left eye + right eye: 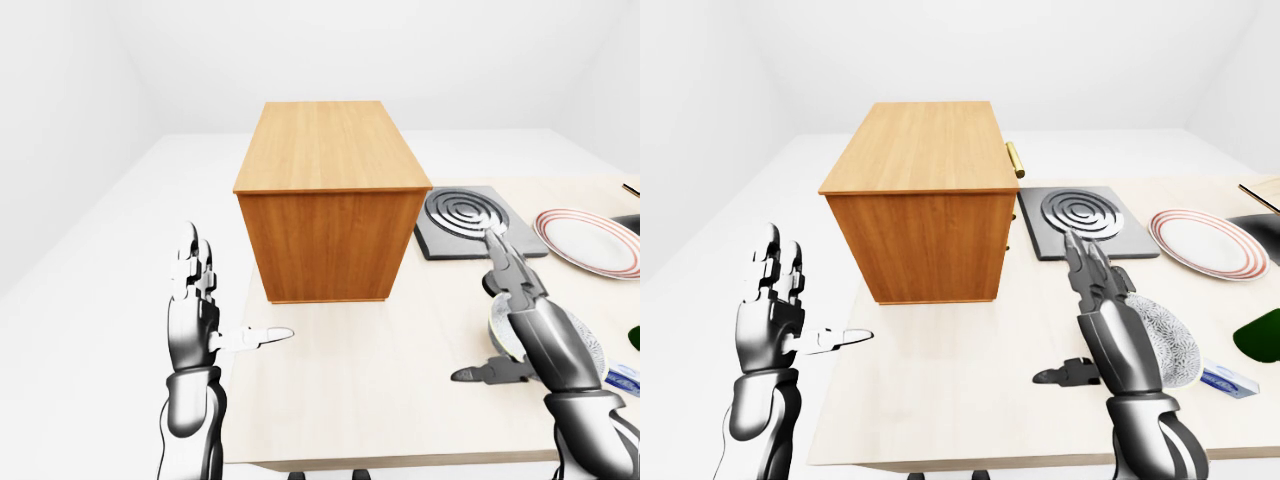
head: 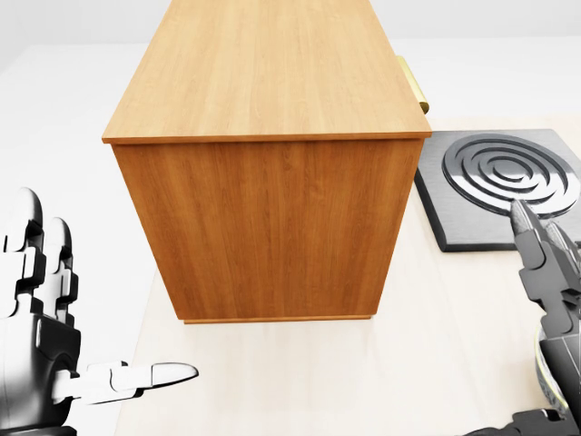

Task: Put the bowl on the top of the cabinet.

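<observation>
Nearest, at the bottom left of the right-eye view, the left hand is raised beside the left edge of the table, its fingers straight up and its thumb pointing right, spread wide and holding nothing. At the bottom right, the right hand reaches over the table with its fingers stretched up the view and its thumb stuck out to the left, also open with nothing in its grasp. The bowl, pale with a fine speckled pattern, lies on the table just to the right of the right forearm, partly hidden behind it; whether the arm touches it I cannot tell. A small blue and white packet sits just right of the bowl, and a dark green shape is cut off by the right edge.

Farther up, the wooden cabinet stands on the table's left part, its top bare. To its right lies a dark square hob with concentric rings, then a white plate with a red rim.
</observation>
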`<state>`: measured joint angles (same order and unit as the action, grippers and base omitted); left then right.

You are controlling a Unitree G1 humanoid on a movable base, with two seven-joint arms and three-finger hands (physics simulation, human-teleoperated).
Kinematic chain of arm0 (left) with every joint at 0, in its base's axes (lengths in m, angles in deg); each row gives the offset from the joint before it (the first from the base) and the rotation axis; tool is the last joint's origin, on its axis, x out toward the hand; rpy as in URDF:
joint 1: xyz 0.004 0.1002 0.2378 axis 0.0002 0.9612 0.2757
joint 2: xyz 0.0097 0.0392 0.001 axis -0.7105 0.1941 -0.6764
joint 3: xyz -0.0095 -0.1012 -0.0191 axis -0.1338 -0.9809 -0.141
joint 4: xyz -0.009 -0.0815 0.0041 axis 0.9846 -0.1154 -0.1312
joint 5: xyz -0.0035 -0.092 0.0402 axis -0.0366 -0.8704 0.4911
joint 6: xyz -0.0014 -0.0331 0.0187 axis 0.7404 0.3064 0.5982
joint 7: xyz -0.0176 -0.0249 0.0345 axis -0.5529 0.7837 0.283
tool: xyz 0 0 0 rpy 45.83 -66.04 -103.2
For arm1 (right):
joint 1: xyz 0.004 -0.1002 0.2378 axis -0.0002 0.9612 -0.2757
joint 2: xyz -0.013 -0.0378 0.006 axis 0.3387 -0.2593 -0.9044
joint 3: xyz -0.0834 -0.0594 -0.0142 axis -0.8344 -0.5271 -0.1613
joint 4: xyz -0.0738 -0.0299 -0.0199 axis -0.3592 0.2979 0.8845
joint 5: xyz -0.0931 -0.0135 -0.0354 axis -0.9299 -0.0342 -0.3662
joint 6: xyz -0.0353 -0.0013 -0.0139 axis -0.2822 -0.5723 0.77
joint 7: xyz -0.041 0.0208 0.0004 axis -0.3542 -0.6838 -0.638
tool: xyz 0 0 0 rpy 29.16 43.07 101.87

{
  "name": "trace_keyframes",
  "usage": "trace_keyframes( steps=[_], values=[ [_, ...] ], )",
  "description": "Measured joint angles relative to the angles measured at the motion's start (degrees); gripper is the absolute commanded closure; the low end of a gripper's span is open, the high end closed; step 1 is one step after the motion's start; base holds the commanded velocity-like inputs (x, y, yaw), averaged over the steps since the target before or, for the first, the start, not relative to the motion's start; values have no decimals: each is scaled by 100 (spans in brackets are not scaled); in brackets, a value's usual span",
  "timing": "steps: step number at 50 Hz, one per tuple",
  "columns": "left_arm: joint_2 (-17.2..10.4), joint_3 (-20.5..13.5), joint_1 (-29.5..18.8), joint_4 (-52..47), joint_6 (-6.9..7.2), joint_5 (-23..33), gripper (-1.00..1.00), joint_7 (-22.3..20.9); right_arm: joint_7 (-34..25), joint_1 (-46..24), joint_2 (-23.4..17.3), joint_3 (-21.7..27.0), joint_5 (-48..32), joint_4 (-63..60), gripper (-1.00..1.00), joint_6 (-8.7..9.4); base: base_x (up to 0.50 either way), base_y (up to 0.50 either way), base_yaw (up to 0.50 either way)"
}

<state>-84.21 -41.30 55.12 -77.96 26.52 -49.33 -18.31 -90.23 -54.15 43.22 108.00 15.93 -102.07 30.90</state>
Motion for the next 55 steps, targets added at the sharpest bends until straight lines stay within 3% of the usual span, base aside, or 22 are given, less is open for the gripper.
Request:
trace_keyframes(
  steps=[9, 20, 34, 55],
  values=[
    [1, 19, 12, 7, 0, 16, -100, 15, -275, 124, 60, 719, -221, 383, -100, 0, 0, 0, 0],
    [0, 42, 35, 8, 0, 27, -100, 14, -421, 237, 144, 1097, -572, 752, -100, 0, 0, 0, 0],
    [-5, 71, 22, 88, 0, 47, -100, 16, -370, 283, 142, 1203, -860, 1080, -100, 0, 0, 0, 0],
    [-13, 65, 19, 150, 0, 27, -100, -19, 223, 281, -99, 1029, -1440, 1960, -100, 0, 0, 0, 0]
  ],
)
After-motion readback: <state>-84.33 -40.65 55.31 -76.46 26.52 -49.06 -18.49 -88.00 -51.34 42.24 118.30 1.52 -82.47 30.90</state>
